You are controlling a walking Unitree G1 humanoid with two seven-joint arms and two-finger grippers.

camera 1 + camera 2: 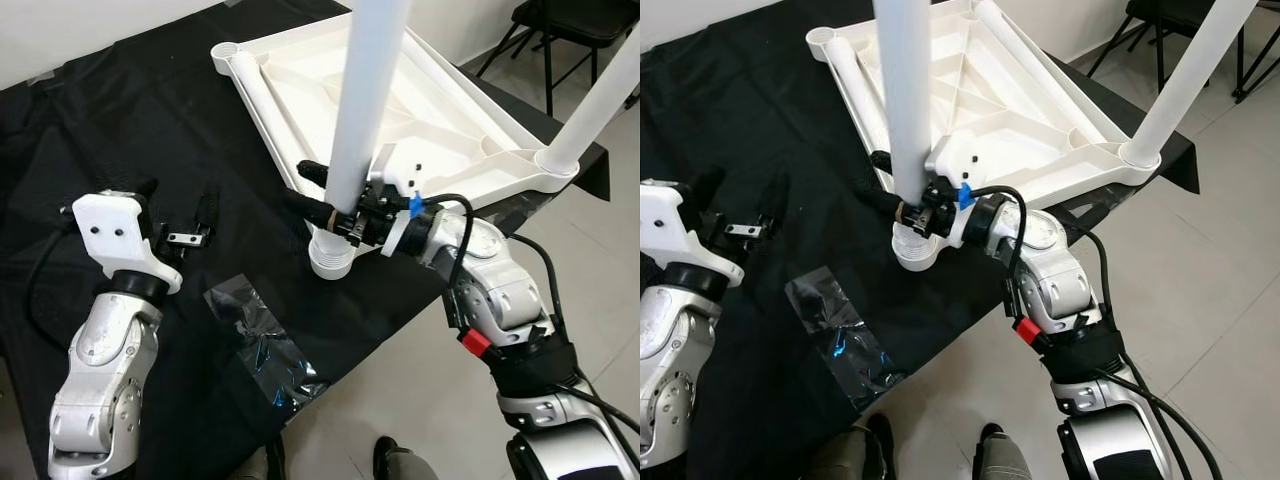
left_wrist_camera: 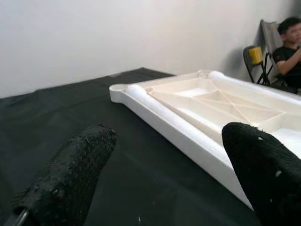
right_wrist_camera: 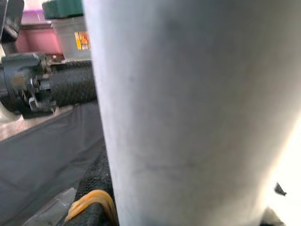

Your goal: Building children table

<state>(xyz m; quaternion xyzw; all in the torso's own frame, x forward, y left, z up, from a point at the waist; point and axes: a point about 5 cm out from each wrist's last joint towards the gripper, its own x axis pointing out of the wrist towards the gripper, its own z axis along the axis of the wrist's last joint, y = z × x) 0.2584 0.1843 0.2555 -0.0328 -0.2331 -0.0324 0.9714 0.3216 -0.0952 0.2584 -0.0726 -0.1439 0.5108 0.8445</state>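
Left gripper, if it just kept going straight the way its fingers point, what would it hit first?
Most likely the wall beyond the table. The left gripper is open over the black cloth, aimed level toward that wall; depth is hard to judge.

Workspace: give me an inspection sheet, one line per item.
Surface: black cloth over the work surface.
Job's things: white tabletop lies upside down; one leg stands in its right corner socket; a second leg stands upright in the near corner socket.
Clutter: clear plastic wrapper on the cloth.
Grippers: right gripper shut on the second leg just above the socket; left gripper open, above the cloth, apart from the tabletop.
Cables: black cables along the right arm.
Surroundings: tiled floor, black chair, a seated person, shoes at the near edge.
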